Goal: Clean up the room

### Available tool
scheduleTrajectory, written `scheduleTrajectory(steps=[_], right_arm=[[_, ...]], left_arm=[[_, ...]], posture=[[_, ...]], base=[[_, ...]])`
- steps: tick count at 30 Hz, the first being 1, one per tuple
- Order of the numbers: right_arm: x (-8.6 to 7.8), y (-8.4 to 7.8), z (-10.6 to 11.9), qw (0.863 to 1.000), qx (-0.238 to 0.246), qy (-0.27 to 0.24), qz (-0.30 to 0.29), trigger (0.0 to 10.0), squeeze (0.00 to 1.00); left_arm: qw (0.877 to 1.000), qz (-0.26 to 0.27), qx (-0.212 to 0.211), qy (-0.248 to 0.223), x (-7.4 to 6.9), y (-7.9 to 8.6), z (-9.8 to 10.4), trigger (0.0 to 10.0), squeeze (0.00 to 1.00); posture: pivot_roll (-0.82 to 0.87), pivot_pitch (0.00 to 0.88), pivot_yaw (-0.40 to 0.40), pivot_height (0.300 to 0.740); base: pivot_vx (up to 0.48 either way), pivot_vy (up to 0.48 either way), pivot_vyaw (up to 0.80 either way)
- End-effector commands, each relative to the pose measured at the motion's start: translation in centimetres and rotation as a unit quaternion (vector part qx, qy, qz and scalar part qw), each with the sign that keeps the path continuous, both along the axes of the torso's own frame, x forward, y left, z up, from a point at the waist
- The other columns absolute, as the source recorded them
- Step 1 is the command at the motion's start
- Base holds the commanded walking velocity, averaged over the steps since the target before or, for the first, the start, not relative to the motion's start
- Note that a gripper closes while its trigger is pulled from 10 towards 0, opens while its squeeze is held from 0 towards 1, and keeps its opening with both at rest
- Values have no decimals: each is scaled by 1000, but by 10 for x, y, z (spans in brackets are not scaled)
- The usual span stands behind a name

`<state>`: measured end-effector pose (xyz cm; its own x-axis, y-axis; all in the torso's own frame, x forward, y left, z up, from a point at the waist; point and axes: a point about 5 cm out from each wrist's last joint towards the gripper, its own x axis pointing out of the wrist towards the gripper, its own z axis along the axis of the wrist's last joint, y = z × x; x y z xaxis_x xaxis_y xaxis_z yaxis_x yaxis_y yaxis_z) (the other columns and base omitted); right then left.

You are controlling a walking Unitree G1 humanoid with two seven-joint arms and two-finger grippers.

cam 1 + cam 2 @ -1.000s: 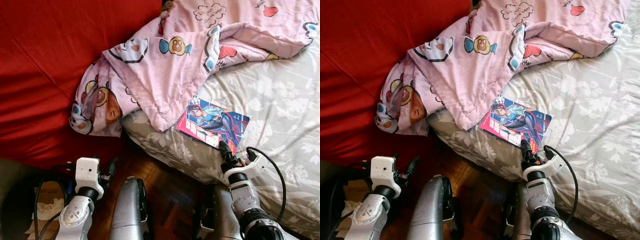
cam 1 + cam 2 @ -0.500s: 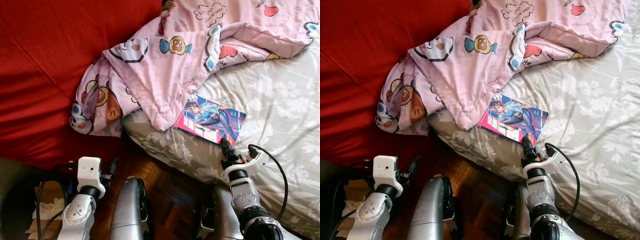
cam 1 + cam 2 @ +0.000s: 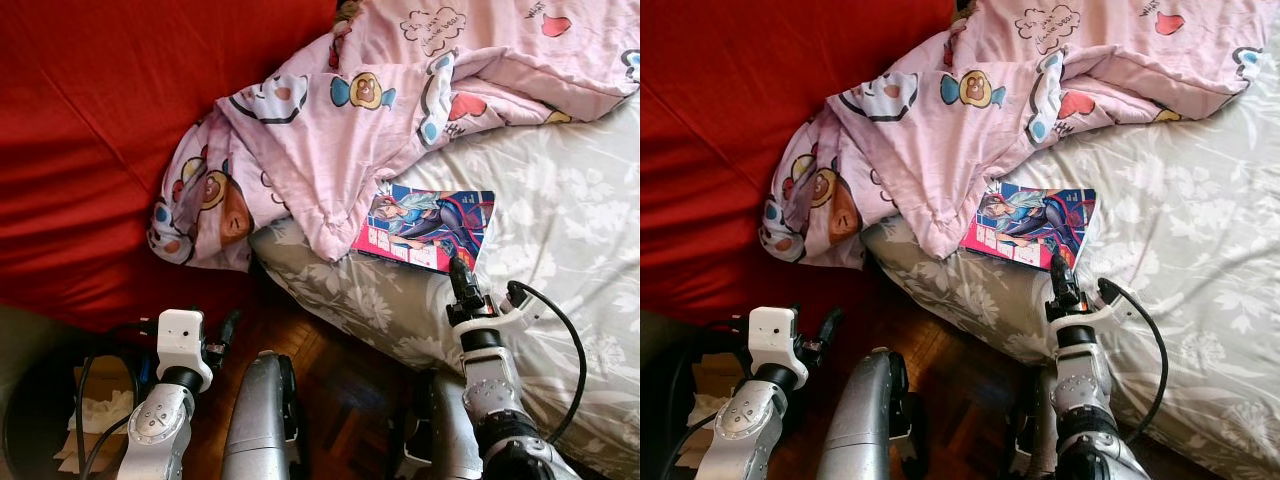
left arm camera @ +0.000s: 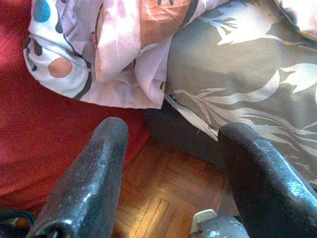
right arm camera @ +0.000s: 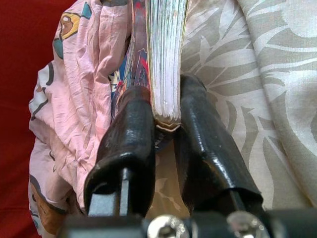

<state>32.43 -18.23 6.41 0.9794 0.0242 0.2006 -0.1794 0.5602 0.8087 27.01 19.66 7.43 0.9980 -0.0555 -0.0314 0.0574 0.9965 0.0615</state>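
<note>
The right tool (image 5: pixel 166 124) is clamped on the comic book's (image 3: pixel 428 227) near corner, on the floral bedsheet (image 3: pixel 560 230).

Pink blanket (image 3: pixel 400 110) carried cartoon prints in blue, orange and red. Bed sheet (image 3: pixel 560 230) was grey-beige with a pale floral pattern. Comic book (image 3: pixel 425 225) cover showed blue, magenta and red; its page edges (image 5: pixel 166 54) were white. Sofa (image 3: pixel 90 150), at nine o'clock, was plain red. Parquet floor (image 4: pixel 163 193) was brown.

Bright, even daylight across the bed (image 3: pixel 560 200), colours strong and both head views sharp. Deep shadow pools on the wooden floor (image 3: pixel 350 375) under the bed's edge. Close up, the fingers (image 5: pixel 124 144) blur softly, small glints on their glossy black; the far sheet is slightly washed out.
</note>
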Motion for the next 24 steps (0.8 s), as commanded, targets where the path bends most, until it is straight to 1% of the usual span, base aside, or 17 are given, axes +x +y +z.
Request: scheduleTrajectory(steps=[1,2,5,7,10,11,12,13,14,15,16,20,22,23,24], right_arm=[[-11,5,-17,999,3,35,7,0,0],[-17,2,-26,998,5,58,1,0,0],[-19,1,-27,998,-1,60,-4,0,0],[-18,-3,-23,998,-21,54,-16,0,0],[-16,-11,-11,996,-58,39,-48,0,0],[-16,-18,-2,992,-99,32,-75,0,0],[-17,-21,7,988,-117,21,-94,0,0],[-17,-22,11,988,-119,15,-100,0,0],[-21,-21,20,982,-162,1,-98,0,0],[-23,-20,23,979,-182,-4,-95,0,0],[-25,-17,29,972,-216,-12,-94,10000,0],[-29,-13,39,964,-247,-22,-97,10000,0],[-32,-10,54,948,-301,-34,-102,10000,0],[-33,-9,60,942,-317,-32,-105,10000,0],[-33,-8,67,942,-317,-45,-102,10000,0]], left_arm=[[1000,7,2,22,-7,4,-12,10000,0],[1000,6,0,24,-6,4,-14,10000,0],[1000,8,0,25,-6,4,-16,10000,0],[1000,9,0,25,-5,5,-16,10000,0],[1000,14,-2,22,-4,5,-16,10000,0],[1000,18,-4,21,-3,5,-17,10000,0],[1000,20,-7,20,-2,4,-18,10000,0],[1000,21,-8,19,-2,4,-19,10000,0],[999,26,-13,18,-2,3,-20,10000,0],[999,27,-15,18,-2,3,-20,10000,0],[999,32,-20,17,-1,2,-21,10000,0],[999,39,-27,17,-1,0,-22,10000,0],[998,44,-30,18,-1,-1,-25,10000,0],[998,47,-32,19,-1,0,-26,10000,0],[998,50,-35,23,-2,1,-28,10000,0]], posture=[[139,340,119,593],[133,334,116,593],[127,325,111,593],[117,314,105,593],[106,308,97,593],[85,297,84,593],[73,291,77,593],[71,289,75,593],[64,280,69,593],[64,280,69,593],[47,274,56,593],[30,266,43,593],[11,253,30,593],[11,253,30,593],[1,242,20,598]], base=[[0,0,0],[0,0,0],[0,0,0],[0,0,0],[0,0,0],[0,0,0],[0,0,0],[0,0,0],[0,0,0],[0,0,0],[0,0,0],[0,0,0],[0,0,0],[0,0,0],[0,0,0]])
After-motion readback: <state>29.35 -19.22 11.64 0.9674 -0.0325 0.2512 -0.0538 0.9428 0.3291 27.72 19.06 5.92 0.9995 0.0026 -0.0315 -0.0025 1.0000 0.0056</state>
